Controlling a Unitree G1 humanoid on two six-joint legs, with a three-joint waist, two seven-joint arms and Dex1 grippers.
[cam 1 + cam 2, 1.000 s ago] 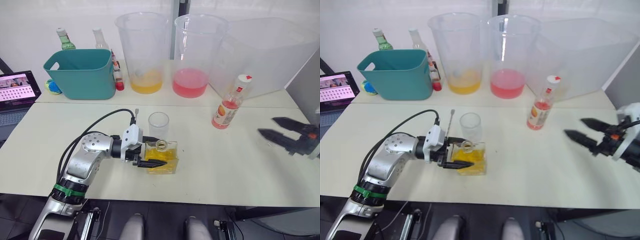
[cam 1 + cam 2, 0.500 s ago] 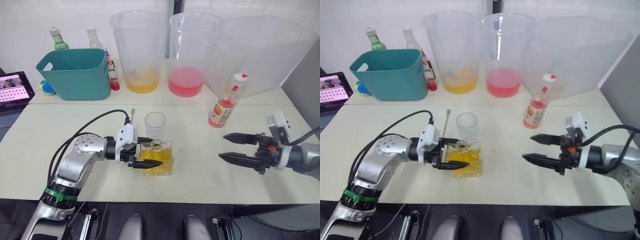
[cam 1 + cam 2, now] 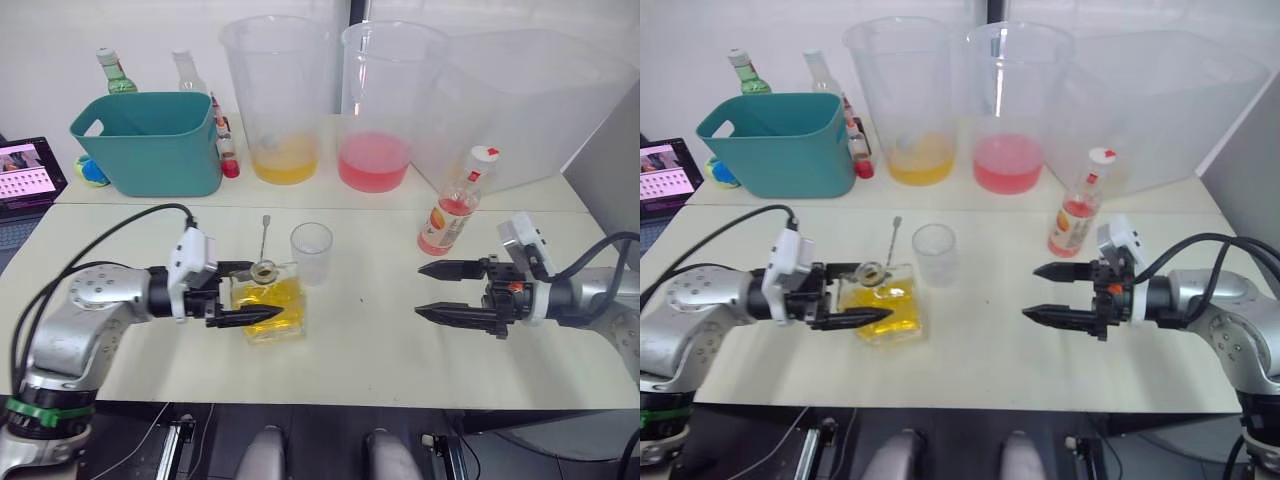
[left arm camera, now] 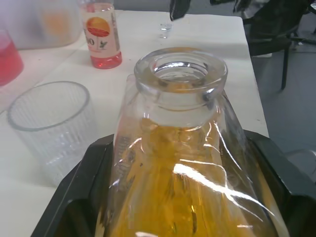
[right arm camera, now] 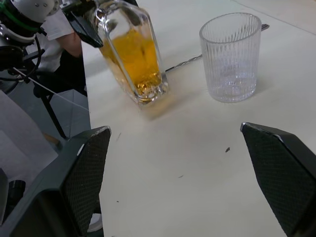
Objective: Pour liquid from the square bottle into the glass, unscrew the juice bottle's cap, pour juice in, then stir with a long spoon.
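Observation:
My left gripper (image 3: 262, 292) is shut on the square bottle (image 3: 270, 308), one finger on each side. The bottle leans with its open neck (image 4: 180, 74) toward my left, and yellow liquid (image 5: 136, 61) sits inside. Its base hangs just above the table left of the empty glass (image 3: 311, 252). The long spoon (image 3: 265, 235) lies flat behind the bottle. The juice bottle (image 3: 452, 215) with its white cap (image 3: 484, 155) stands at the right. Just in front of it my right gripper (image 3: 420, 290) hovers open, fingers pointing at the glass, holding nothing.
Along the back stand a teal basket (image 3: 150, 140), a beaker with yellow liquid (image 3: 285, 100), a beaker with pink liquid (image 3: 385, 100) and a big clear tub (image 3: 530, 100). Green and clear bottles (image 3: 113, 72) stand behind the basket. A laptop (image 3: 25, 170) is far left.
My left gripper has drawn the square bottle leftward away from the glass and tipped it. My right gripper has swung in from the far right to just in front of the juice bottle.

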